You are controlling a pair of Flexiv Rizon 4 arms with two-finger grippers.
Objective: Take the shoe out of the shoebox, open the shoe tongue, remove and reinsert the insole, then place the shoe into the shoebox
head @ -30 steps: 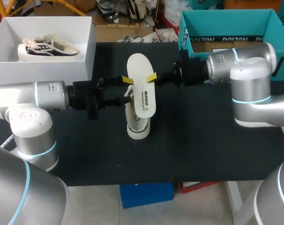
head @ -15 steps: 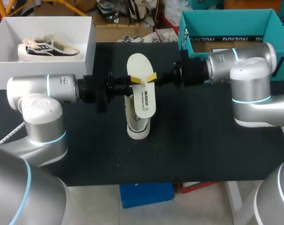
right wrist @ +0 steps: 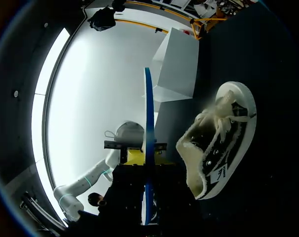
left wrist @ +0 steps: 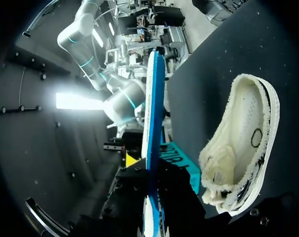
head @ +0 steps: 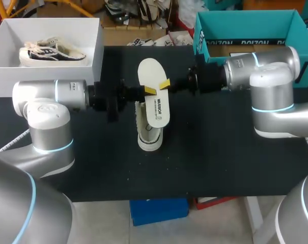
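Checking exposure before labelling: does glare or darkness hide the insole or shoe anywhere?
Head view: even light, insole and shoe plain. Left wrist view: a bright patch beyond the table, both readable. Right wrist view: washed-out white behind the insole; shoe clear, insole's near end lost in dark.

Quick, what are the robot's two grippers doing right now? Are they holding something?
Left gripper: looks closed on the insole, which it holds above the shoe.
Right gripper: closed on the same insole from the other side.
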